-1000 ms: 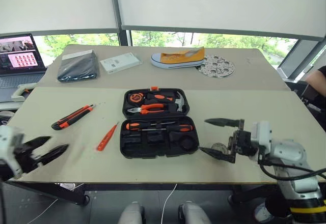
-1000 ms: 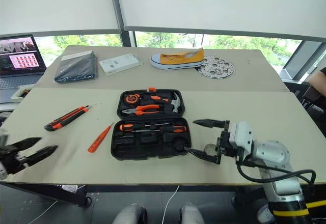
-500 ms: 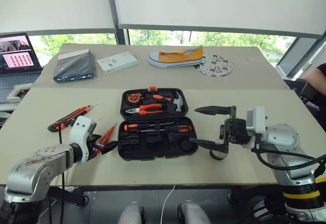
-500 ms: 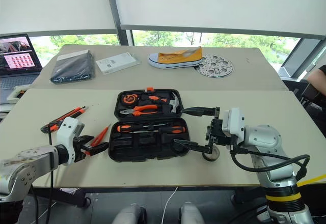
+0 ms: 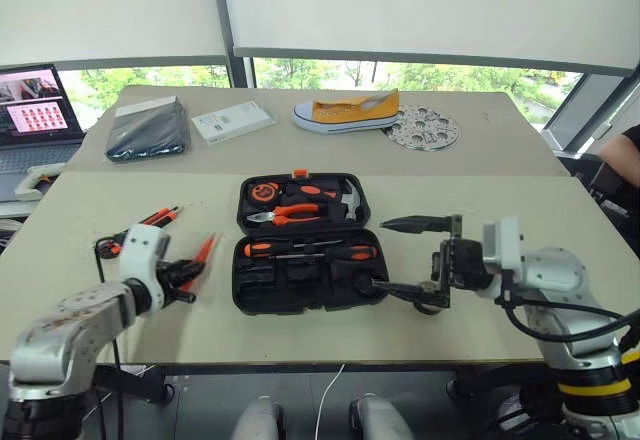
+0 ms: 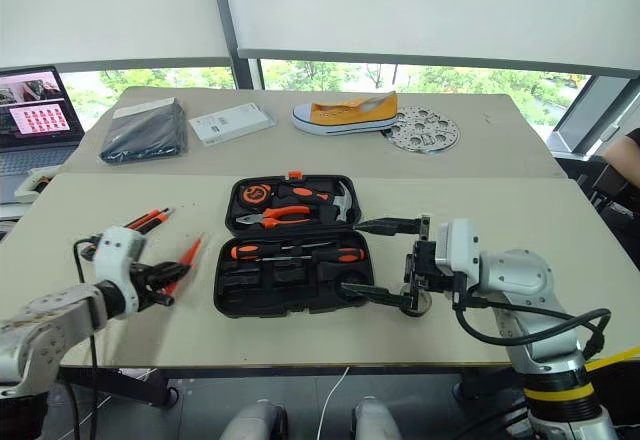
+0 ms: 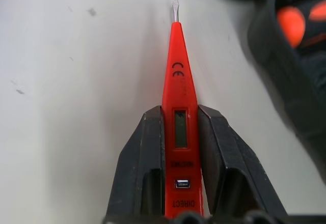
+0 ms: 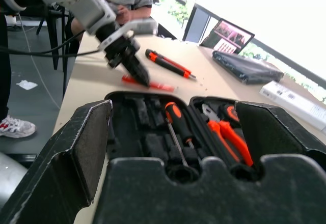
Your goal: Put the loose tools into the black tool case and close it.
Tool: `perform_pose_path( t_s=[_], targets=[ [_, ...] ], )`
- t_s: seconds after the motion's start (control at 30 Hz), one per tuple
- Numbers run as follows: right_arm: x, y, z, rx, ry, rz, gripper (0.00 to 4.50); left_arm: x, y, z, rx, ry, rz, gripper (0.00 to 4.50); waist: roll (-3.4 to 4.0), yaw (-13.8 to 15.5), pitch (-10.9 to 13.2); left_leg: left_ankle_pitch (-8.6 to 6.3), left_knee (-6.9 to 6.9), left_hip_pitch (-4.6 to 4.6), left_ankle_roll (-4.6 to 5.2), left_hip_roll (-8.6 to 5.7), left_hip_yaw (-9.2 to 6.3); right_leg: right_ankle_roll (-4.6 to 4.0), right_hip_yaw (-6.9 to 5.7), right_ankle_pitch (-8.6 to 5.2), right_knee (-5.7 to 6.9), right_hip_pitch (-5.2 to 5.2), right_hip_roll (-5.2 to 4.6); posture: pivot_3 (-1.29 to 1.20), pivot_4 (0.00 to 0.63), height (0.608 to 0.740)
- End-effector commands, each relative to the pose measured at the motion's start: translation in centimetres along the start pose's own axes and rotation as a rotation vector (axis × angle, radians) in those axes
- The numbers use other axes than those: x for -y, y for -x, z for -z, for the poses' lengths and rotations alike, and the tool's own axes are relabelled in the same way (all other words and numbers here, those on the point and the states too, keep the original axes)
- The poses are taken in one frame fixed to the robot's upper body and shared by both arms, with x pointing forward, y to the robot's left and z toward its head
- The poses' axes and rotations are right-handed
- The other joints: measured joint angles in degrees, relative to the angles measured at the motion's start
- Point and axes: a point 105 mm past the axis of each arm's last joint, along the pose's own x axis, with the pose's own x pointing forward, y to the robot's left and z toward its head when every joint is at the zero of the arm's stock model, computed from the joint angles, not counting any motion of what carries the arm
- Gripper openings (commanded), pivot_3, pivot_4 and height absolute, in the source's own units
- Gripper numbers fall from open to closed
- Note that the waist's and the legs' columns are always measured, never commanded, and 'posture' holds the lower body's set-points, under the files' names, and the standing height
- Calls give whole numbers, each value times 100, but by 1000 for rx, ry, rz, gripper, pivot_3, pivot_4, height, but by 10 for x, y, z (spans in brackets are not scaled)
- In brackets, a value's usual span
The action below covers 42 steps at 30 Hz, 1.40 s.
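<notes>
The orange tester point(image 7: 179, 127) carries a "CE" mark on its shaft and, near the butt end, the word "DIRECT" printed upside down; a smaller line of print above it is too blurred to read. The left gripper point(image 7: 179, 132) has its 2 black fingers point(image 7: 142, 152) pressed against both flanks of the tester — closed on it, metal tip pointing away over the pale table point(image 5: 120, 200). Half a second ago those fingers stood wider around the tool; now they pinch it.

The black tool case point(image 5: 305, 243) lies open at mid-table, just right of the left gripper, with pliers, hammer and tape measure in the far half and 2 orange-and-black screwdrivers point(image 5: 310, 250) in the near half. The utility knife point(image 6: 150, 220) lies left of the case, beyond the left arm.

The right gripper point(image 5: 405, 256) hangs wide open at the case's right edge, holding nothing — 1 finger now overlaps the case's near corner, closer in than a second ago.
</notes>
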Motion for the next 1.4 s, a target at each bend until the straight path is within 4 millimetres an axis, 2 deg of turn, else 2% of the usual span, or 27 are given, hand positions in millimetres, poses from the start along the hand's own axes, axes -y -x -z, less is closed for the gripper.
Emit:
perform_pose_path(
  t_s=[0.03,0.13,0.2,0.3,0.37,0.53,0.6,0.87,1.03,1.4],
  targets=[
    [5,13,-14,-10,24,29,4500,17,12,-31,108,-296,290,447,0,4,0,0,0,0,0,0,2,-4,-1,-2,-1,-1,-1,0,150,740],
    [11,25,-11,-92,-8,51,4500,39,8,-36,79,-445,519,447,3,79,2,0,1,-1,-1,-5,9,-37,-3,-22,-3,-1,-10,0,150,740],
    [16,32,-8,-164,-25,70,4500,62,-2,-36,31,-537,662,447,3,138,2,0,5,-3,0,-7,15,-31,-2,-19,-9,2,-15,0,150,740],
    [19,37,-4,-228,-53,92,4500,82,-21,-35,-27,-617,744,447,1,144,1,0,7,-13,0,-9,16,-20,0,-13,-20,3,-14,0,150,740],
    [19,38,-2,-248,-57,94,4500,89,-33,-32,-61,-676,766,447,1,138,1,0,8,-20,0,-9,16,15,3,6,-20,0,-9,0,150,740],
    [13,40,3,-278,-85,98,4500,86,-58,-11,-182,-743,763,447,1,86,1,-4,7,-25,7,-6,11,21,13,-3,-14,-5,11,0,150,740],
    [12,42,3,-282,-86,108,4500,87,-63,-11,-185,-746,755,447,0,92,1,-4,7,-26,8,-3,10,20,14,-4,-13,-6,15,0,150,740],
    [6,44,9,-282,-100,120,4500,82,-72,-13,-214,-815,746,447,1,93,1,-3,14,-9,9,-5,10,65,18,-26,0,5,12,0,150,740],
    [5,44,10,-277,-103,121,4500,88,-73,-10,-251,-832,782,447,1,87,1,-3,15,-7,9,-5,10,65,22,-26,2,6,15,0,150,740],
    [1,40,13,-276,-115,107,4500,100,-90,-9,-281,-847,761,447,2,142,0,-3,28,-9,9,-7,8,69,23,-24,4,11,14,0,150,740]
  ],
)
